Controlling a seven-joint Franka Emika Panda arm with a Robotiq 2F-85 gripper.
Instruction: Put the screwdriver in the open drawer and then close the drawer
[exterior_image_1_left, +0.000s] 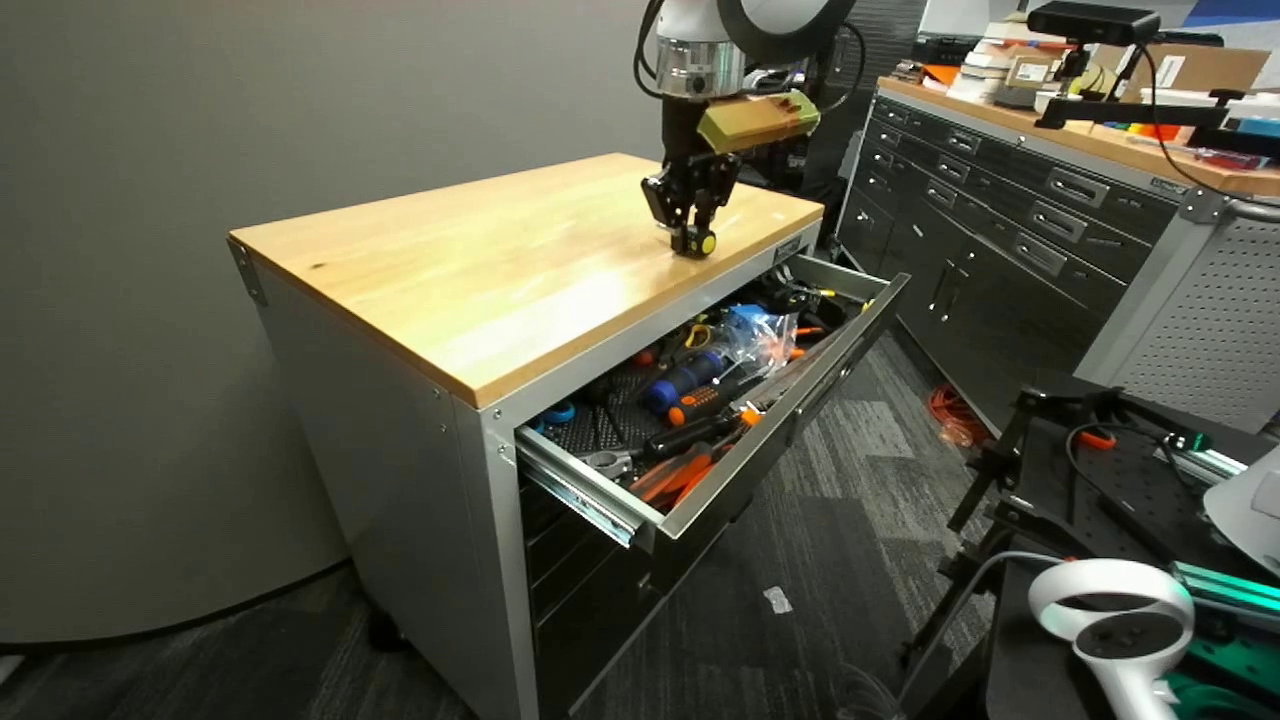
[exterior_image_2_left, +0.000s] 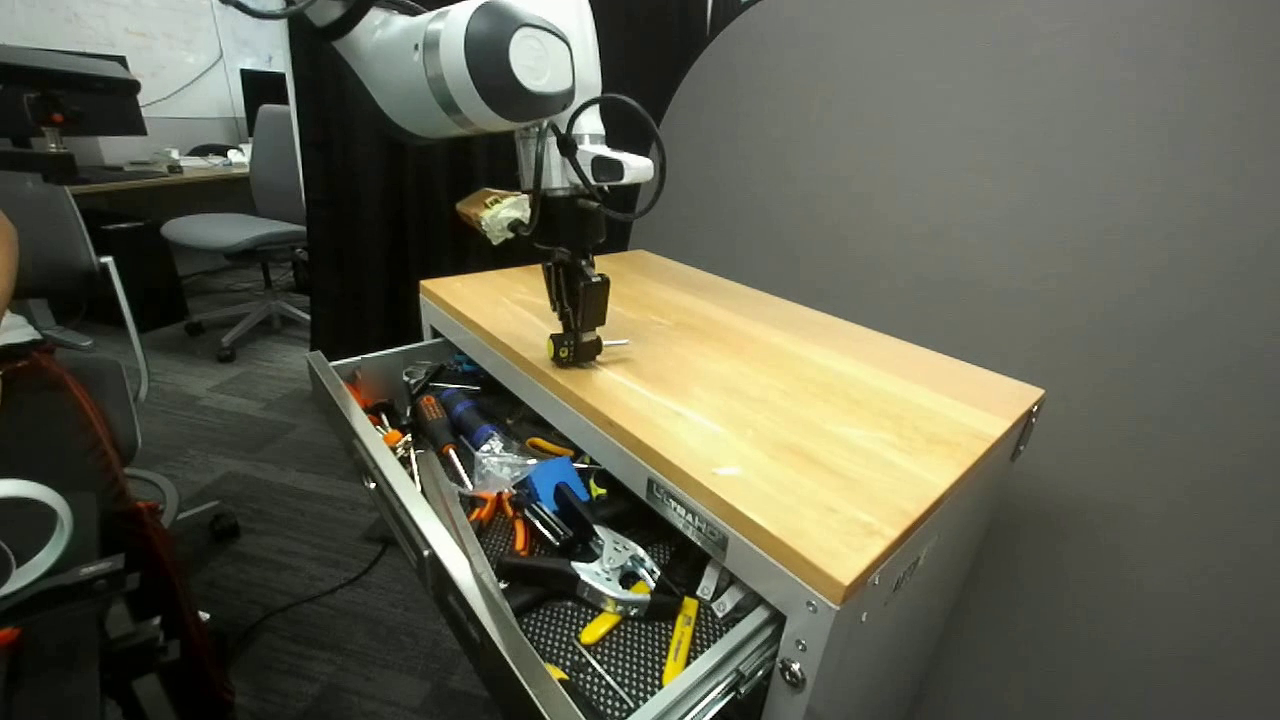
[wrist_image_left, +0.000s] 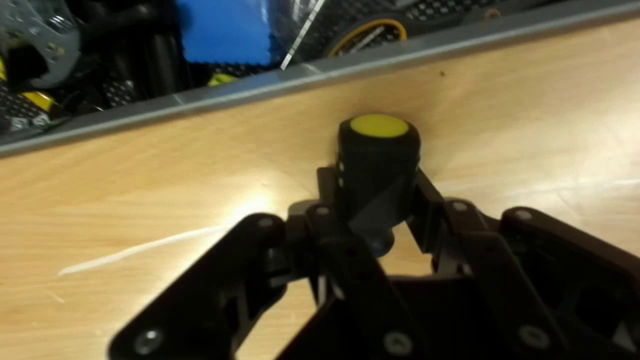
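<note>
The stubby screwdriver (wrist_image_left: 378, 162) sits mid-frame in the wrist view, yellow cap toward the top. The Robotiq gripper (wrist_image_left: 373, 187) is narrowed on it, fingers (wrist_image_left: 428, 205) against both sides of the dark handle. In an exterior view I see them down by the wooden worktop (exterior_image_1_left: 450, 270), upper middle. Below, at centre, the grey drawer (exterior_image_1_left: 760, 438) stands open, holding hand tools (exterior_image_1_left: 690, 380).

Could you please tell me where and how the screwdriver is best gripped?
I'd take the screwdriver by its thick dark handle, coming straight down with one finger on each side. It is roughly level, its yellow end cap towards the drawer, so the handle's flanks face the fingers; the slim shaft probably offers less to hold. The gripper has it that way.
</note>
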